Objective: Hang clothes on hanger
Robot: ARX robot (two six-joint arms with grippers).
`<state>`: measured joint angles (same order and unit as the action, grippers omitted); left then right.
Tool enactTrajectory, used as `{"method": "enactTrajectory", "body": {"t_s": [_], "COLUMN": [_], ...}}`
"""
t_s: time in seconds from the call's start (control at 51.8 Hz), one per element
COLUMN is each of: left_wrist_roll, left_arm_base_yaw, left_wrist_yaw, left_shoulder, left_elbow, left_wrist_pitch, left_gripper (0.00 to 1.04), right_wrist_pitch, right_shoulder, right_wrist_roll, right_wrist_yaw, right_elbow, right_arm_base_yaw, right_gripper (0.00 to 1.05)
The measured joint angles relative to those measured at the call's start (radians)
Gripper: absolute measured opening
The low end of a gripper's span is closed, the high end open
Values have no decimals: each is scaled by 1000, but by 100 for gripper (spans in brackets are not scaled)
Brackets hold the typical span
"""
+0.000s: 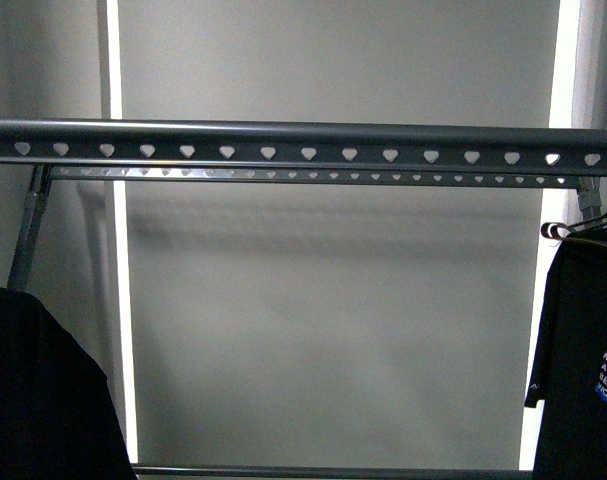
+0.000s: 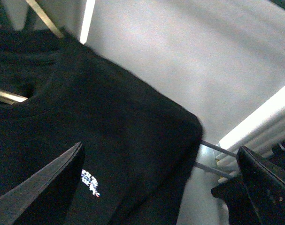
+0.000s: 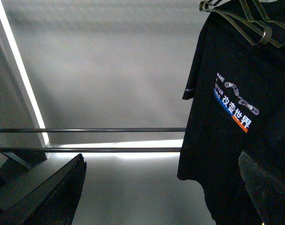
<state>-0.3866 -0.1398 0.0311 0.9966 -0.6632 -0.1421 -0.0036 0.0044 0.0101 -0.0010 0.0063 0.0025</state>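
Note:
The clothes (image 2: 114,122), a black T-shirt with a small white print, fill most of the left wrist view, and a brass-coloured hanger arm (image 2: 41,16) shows at the collar. My left gripper (image 2: 160,154) is open around the shirt's shoulder area, holding nothing. In the front view the same clothes (image 1: 38,400) sit at the bottom left, below the hanger (image 1: 303,143), a dark grey rail with heart-shaped holes. My right gripper (image 3: 161,161) is open and empty, one finger (image 3: 264,187) in front of another black shirt. Neither gripper shows in the front view.
A similar black T-shirt (image 3: 236,117) printed MAKE A BETTER WORLD hangs at the right on thin wire hooks (image 3: 255,21), also at the right edge of the front view (image 1: 583,370). A second pierced rail (image 1: 313,175) lies behind. Low horizontal bars (image 3: 86,130) cross in front of the grey wall.

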Motion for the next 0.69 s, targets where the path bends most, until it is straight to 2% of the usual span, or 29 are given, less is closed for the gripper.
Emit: {"method": "enactTrajectory", "body": {"t_s": [0.135, 0.231, 0.694], "left_wrist_roll": [-184, -282, -371], "left_arm_base_yaw": [-17, -7, 116], "left_wrist_yaw": [-91, -158, -271], "left_shoulder": [224, 375, 532], "left_elbow": [-160, -258, -451], "left_wrist_pitch": [85, 53, 43], "left_gripper": [98, 98, 98], "right_wrist_pitch": [0, 0, 0], "right_shoulder": [0, 0, 0], "right_wrist_roll": [0, 0, 0], "right_wrist_yaw": [0, 0, 0], "right_elbow": [0, 0, 0], "right_arm_base_yaw": [0, 0, 0], "right_gripper": [97, 97, 97]}}
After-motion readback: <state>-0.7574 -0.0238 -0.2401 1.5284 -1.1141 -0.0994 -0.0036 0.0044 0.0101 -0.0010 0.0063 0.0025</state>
